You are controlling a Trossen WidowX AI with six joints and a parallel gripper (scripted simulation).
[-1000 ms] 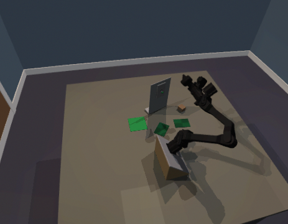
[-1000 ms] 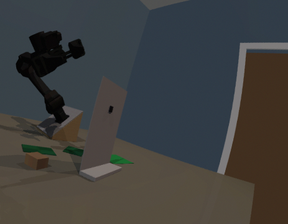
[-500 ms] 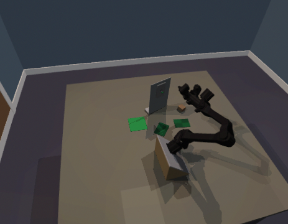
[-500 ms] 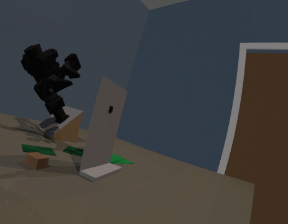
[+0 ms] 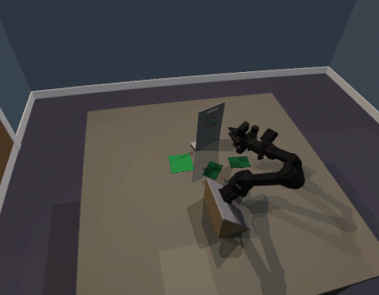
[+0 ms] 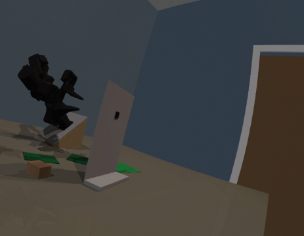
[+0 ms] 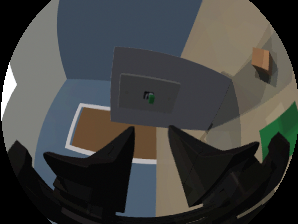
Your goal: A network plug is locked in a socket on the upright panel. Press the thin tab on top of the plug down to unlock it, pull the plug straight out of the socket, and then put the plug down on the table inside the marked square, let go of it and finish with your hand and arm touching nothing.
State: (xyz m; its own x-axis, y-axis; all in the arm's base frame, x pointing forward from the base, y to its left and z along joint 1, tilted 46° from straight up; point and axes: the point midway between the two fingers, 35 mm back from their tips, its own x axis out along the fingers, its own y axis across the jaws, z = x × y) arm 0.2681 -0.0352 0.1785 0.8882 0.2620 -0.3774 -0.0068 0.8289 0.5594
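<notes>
The upright grey panel [image 5: 203, 136] [image 6: 106, 141] [image 7: 202, 97] stands on a small foot. A tiny green plug [image 5: 213, 120] [image 7: 151, 98] sits in the socket on its arm-facing side; its tab is too small to make out. My gripper [image 5: 229, 133] [image 6: 81, 104] [image 7: 150, 129] is partly open and empty, its fingers pointing at the panel with a gap between tips and plug. Flat green patches lie on the table: a bright one [image 5: 181, 163] [image 6: 128, 168] and two darker ones, the middle one [image 5: 212, 170] [image 6: 77, 159] and the right one [image 5: 239, 161] [image 6: 40, 158]. I cannot tell which is the marked square.
A small orange-brown block [image 6: 38, 170] [image 7: 261, 61] lies on the table on the arm's side of the panel, hidden in the top view. The arm's base sits on a wedge-shaped stand [image 5: 214, 209] [image 6: 73, 136]. A dark opening [image 6: 117, 115] shows on the panel's back.
</notes>
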